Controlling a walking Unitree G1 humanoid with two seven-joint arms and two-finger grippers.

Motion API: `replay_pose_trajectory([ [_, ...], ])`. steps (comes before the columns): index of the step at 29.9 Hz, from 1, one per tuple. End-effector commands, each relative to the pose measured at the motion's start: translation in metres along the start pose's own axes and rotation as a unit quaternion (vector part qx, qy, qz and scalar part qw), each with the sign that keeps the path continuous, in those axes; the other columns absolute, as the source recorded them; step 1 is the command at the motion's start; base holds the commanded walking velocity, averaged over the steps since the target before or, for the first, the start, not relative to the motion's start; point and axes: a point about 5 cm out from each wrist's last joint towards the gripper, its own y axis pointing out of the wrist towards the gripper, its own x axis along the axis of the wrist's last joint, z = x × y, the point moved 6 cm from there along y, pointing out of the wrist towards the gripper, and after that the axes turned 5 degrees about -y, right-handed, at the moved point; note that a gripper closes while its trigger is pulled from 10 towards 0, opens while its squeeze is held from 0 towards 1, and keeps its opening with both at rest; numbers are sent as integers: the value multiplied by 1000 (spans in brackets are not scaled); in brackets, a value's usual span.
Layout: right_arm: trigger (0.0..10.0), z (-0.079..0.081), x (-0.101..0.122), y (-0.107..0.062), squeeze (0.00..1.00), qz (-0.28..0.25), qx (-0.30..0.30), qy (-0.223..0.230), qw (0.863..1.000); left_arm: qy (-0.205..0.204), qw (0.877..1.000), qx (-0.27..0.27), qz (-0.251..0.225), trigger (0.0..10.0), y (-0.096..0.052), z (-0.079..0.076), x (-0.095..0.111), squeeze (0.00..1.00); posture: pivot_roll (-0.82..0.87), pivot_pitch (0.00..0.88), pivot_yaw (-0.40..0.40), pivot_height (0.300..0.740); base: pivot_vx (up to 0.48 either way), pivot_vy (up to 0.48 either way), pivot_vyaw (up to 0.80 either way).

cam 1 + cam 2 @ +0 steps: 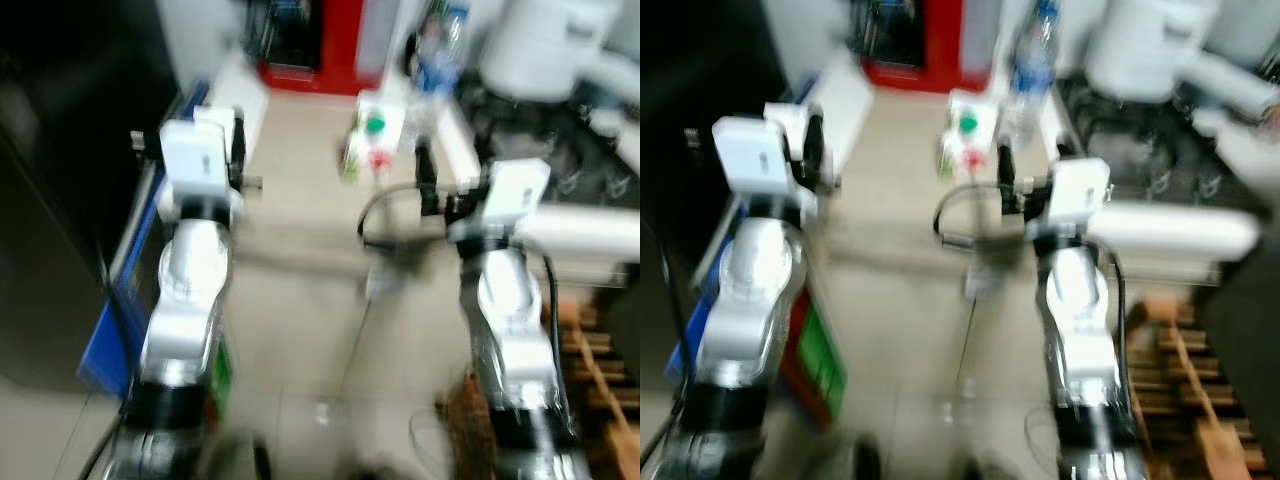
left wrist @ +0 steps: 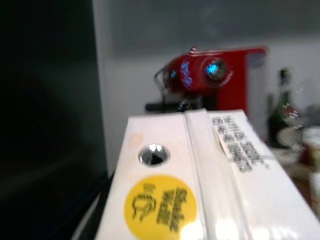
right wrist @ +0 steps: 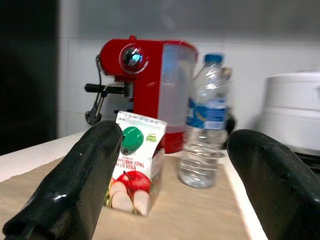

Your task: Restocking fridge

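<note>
Glossy red plastic coffee machine (image 3: 145, 85) with clear tank. Clear, thin plastic water bottle (image 3: 205, 125), blue cap. Small printed cardboard apple juice carton (image 3: 135, 167), green plastic cap. Matt beige mat on a white worktop (image 3: 200, 215). White coated-card carton (image 2: 200, 185), smooth, slight sheen. Glossy black rubbery fingers (image 3: 75, 185).

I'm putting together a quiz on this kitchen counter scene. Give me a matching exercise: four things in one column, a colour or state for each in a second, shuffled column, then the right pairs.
Things:
1. coffee machine
2. water bottle
3. juice carton
4. right gripper

Descriptions:
A. green round cap, apples pictured
B. open, fingers wide apart
C. red body
D. clear, blue cap and label

Pairs: 1-C, 2-D, 3-A, 4-B
</note>
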Motion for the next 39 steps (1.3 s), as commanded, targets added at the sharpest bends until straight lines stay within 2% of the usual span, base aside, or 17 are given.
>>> replay_pose_trajectory([
  [1, 10000, -2, 3, 0, 0, -4, -3, 4, 1000, 4, 1000, -9, -4, 10000, 1, -4, 3, 0, -55, 0, -32, 740, -292, 0, 0],
  [14, 10000, -5, 2, -4, 0, -1, -8, 0, 1000, -7, 1000, -11, 4, 10000, -1, -8, 0, 0, -76, 0, -23, 740, -418, 0, 0],
  [23, 10000, -7, 0, -6, 0, 1, -11, 2, 1000, -7, 1000, -16, 6, 10000, -2, -10, -1, 0, -74, 0, -20, 740, 0, 0, 0],
  [26, 10000, -5, -6, -8, 0, 21, -6, -1, 1000, -8, 1000, -17, 7, 10000, -3, -9, -2, 0, -74, 0, -20, 740, 0, 0, 0],
  [29, 10000, -5, -7, -8, 0, 22, -7, 1, 1000, -10, 1000, -18, 9, 10000, -3, -8, -3, 0, -73, 0, -19, 740, 0, 0, -644],
  [31, 10000, -6, -8, -8, 0, 22, -7, -5, 1000, -26, 999, -19, 29, 10000, -4, -7, -12, 0, -75, 0, -15, 740, 0, 0, -638],
  [35, 10000, -5, -9, -9, 0, 23, -7, -9, 1000, -30, 999, -24, 37, 10000, -5, -7, -16, 0, -77, 0, -14, 740, 0, 0, -638],
  [39, 10000, -4, -13, -14, 0, 31, -6, -14, 999, -48, 996, -47, 65, 10000, -12, -12, -29, 0, -82, 0, -13, 740, 0, 0, -644],
])
